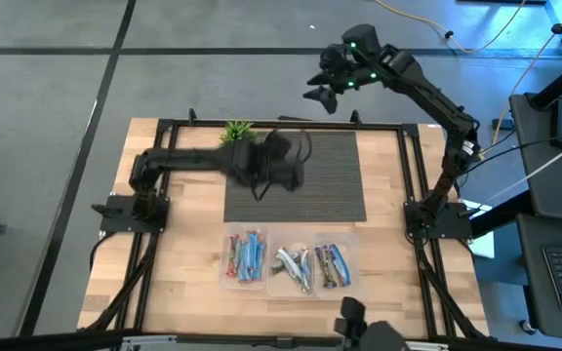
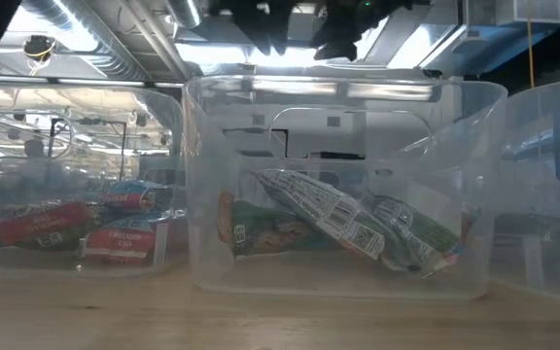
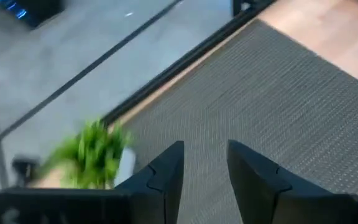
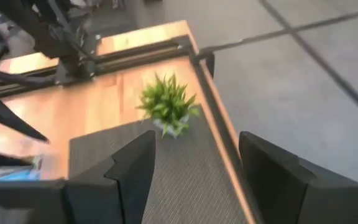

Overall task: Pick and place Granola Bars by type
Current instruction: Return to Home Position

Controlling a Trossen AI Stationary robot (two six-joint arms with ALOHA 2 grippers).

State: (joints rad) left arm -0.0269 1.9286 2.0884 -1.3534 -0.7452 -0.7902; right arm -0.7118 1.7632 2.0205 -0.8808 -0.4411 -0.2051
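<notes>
The granola bars lie in three clear bins near the table's near edge. Blue and red-brown bars (image 1: 245,255) fill the left bin, silver-white ones (image 1: 296,266) the middle bin, and blue and brown ones (image 1: 333,263) the right bin. The low view shows the silver-white bars (image 2: 348,224) lying slanted on the middle bin's floor and red and blue bars (image 2: 86,228) in the bin to its left. My left gripper (image 1: 279,156) (image 3: 205,149) hovers open and empty over the grey mat. My right gripper (image 1: 318,88) (image 4: 197,146) is open and empty, raised beyond the table's far edge.
A grey woven mat (image 1: 330,175) covers the table's far middle. A small green potted plant (image 1: 237,131) (image 4: 166,106) stands at the mat's far left corner. A black frame rail (image 1: 379,125) runs along the far edge. Bare wood lies between the mat and the bins (image 2: 212,194).
</notes>
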